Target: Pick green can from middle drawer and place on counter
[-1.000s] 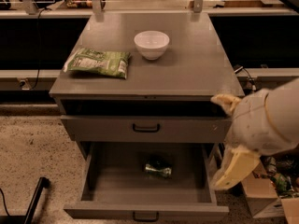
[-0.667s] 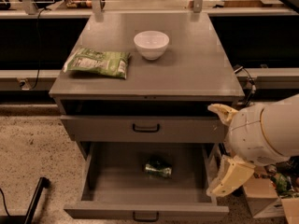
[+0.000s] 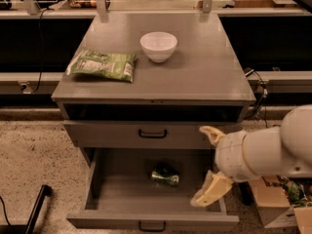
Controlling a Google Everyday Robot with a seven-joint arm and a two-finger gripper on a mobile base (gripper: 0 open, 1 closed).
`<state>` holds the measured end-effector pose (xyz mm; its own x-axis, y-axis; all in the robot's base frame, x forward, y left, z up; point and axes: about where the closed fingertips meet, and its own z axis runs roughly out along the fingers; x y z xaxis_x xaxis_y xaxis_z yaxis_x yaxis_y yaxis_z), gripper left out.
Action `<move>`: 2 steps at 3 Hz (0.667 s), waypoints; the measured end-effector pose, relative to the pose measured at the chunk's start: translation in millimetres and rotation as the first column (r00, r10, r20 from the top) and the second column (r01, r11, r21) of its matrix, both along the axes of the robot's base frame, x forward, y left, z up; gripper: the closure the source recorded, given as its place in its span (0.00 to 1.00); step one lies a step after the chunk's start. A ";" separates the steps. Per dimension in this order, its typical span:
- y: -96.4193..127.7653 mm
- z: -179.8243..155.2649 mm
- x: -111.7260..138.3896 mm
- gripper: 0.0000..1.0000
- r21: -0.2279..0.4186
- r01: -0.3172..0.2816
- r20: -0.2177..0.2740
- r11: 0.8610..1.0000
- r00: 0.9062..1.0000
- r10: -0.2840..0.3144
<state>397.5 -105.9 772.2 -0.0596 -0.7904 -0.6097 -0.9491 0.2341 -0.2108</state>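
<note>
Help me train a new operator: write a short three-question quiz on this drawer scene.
1. True or false: the small shiny green metal can stands on the flat grey counter.
2. Pick one. The cream two-finger gripper is: A) over the right side of the open wide grey middle drawer, fingers apart, holding nothing; B) shut on the can; C) resting on the floor.
3. Fill in: left of the white round bowl on the counter lies a green-and-white ____.

Key: 1 false, the can lies on its side in the drawer; 2 A; 3 snack bag.
</note>
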 end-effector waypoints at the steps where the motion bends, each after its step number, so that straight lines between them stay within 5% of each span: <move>1: 5.4 -44.8 31.7 0.00 0.040 0.022 0.146 0.999 0.989 -0.027; 2: 8.4 -46.7 31.4 0.00 0.037 0.014 0.132 0.999 0.991 -0.019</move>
